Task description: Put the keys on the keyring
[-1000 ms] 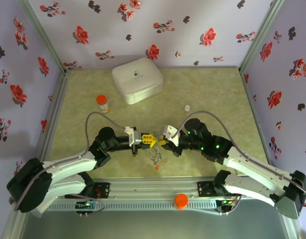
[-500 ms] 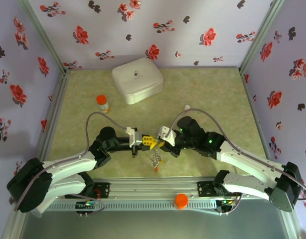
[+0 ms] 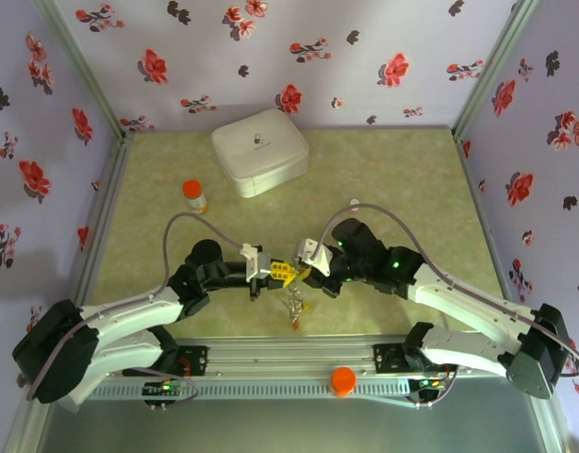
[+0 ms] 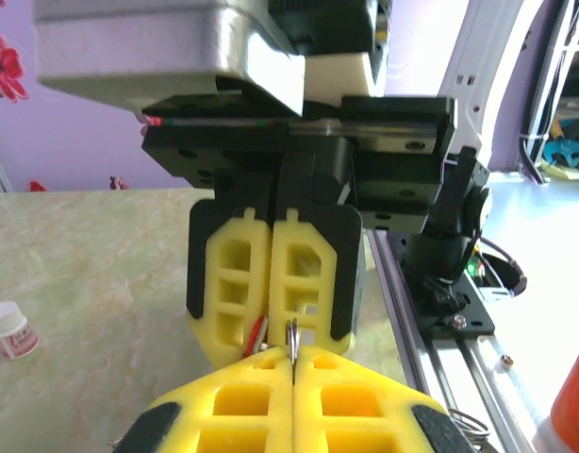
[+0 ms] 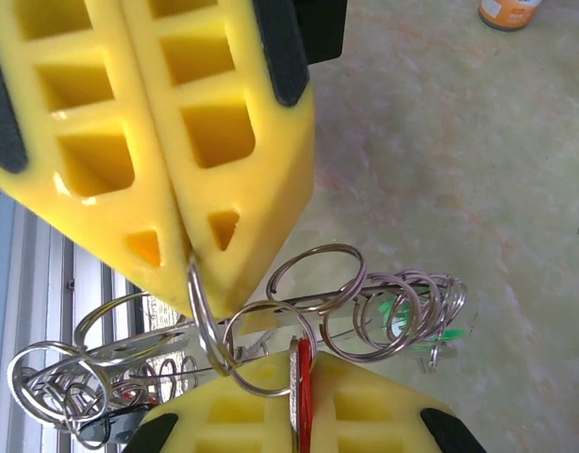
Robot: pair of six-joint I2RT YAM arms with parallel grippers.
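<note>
Keyring (image 5: 199, 326) sat pinched in the closed left tool; at its three o'clock, the right tool clamped a red key (image 5: 304, 389).

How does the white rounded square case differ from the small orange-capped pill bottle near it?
The white rounded square case is far wider than the orange-capped pill bottle. The case lies flat; the bottle stands upright. The case is mostly white; the bottle has an orange cap. Both rest on the green table, untouched.
</note>
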